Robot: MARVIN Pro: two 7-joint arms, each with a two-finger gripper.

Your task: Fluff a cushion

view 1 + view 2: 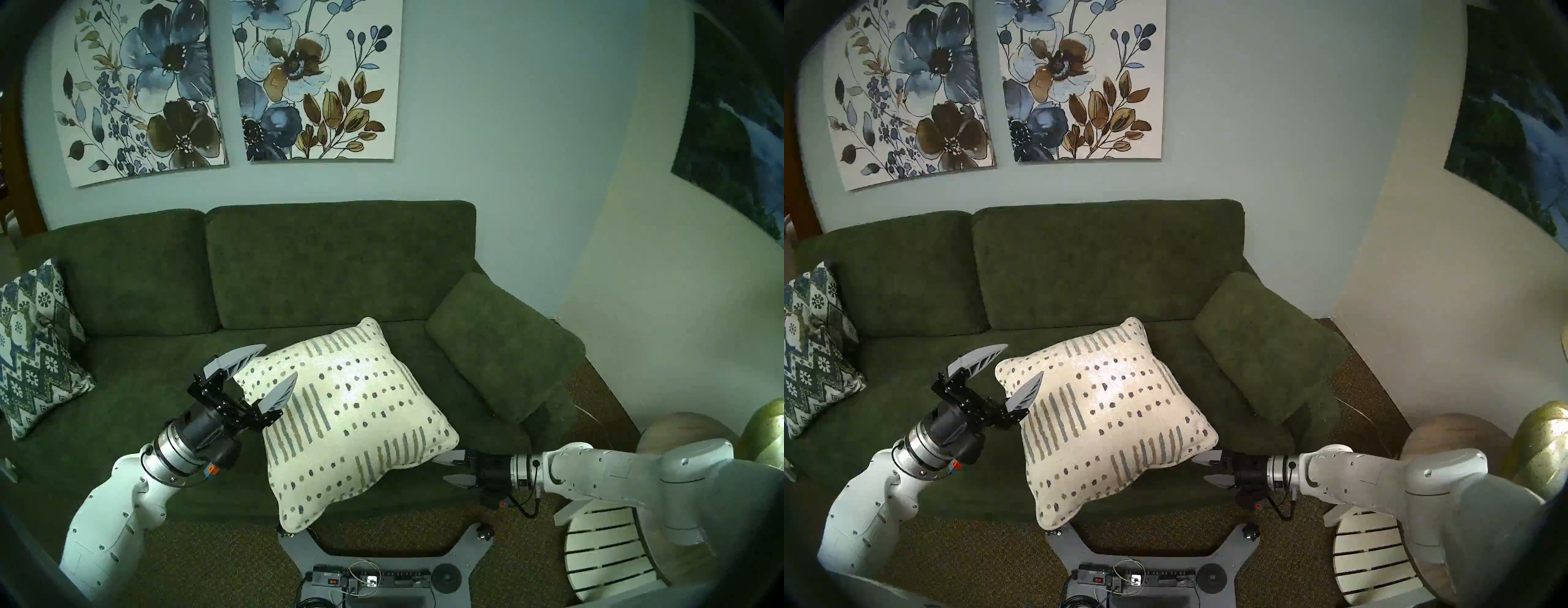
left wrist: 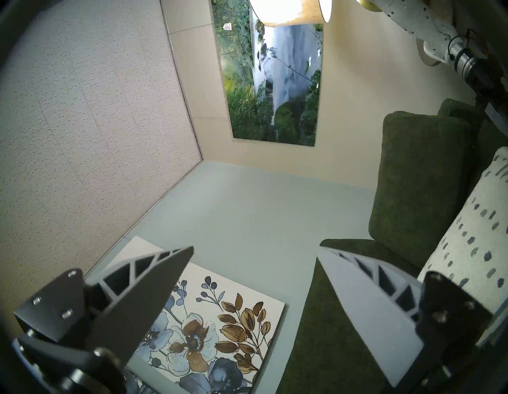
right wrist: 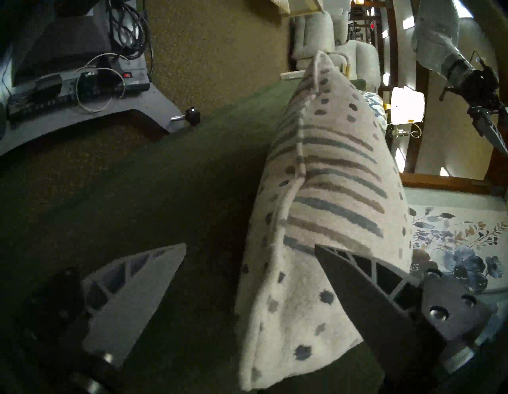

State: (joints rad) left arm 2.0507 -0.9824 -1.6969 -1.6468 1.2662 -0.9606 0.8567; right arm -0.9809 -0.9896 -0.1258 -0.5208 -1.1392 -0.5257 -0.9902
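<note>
Cushion (image 1: 352, 418) on sofa (image 1: 297, 263), left gripper (image 1: 271, 373) spread beside it; right gripper (image 1: 449, 467) spread at its corner, perhaps touching

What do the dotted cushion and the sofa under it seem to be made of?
Cushion: probably woven cotton or linen-type cloth, matte cream, with a corded seam and soft bulging sides.
Sofa: likely a short-pile, chenille-like upholstery, dark green, with a mottled, slightly fuzzy surface.
</note>
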